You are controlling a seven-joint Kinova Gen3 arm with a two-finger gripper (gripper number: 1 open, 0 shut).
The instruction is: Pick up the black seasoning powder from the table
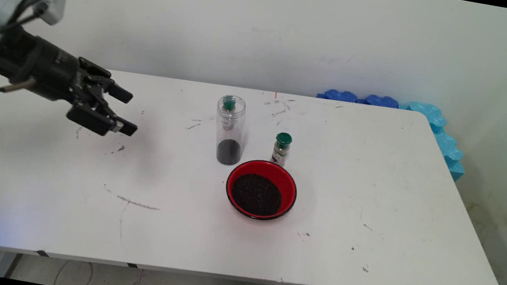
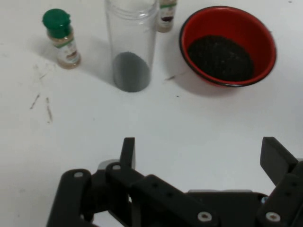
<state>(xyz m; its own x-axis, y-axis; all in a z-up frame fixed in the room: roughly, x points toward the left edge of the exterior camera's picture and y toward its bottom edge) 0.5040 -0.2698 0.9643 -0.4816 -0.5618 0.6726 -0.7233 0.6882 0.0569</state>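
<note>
Black and two-fingered, the tool [image 1: 123, 110] hangs above the white surface [image 1: 170, 230] with its fingers spread apart and nothing between them, pointing sideways at a cluster well ahead of it. Nearest along its line stands a tall clear plastic jar [image 2: 131, 45], upright, with dark grains settled in its bottom. Just beside that jar sits a round red bowl with a black rim [image 2: 228, 45], holding a bed of the same dark grains. Two small green-capped spice bottles stand upright, one [image 2: 60, 38] beside the jar, the other [image 2: 166, 14] behind it.
</note>
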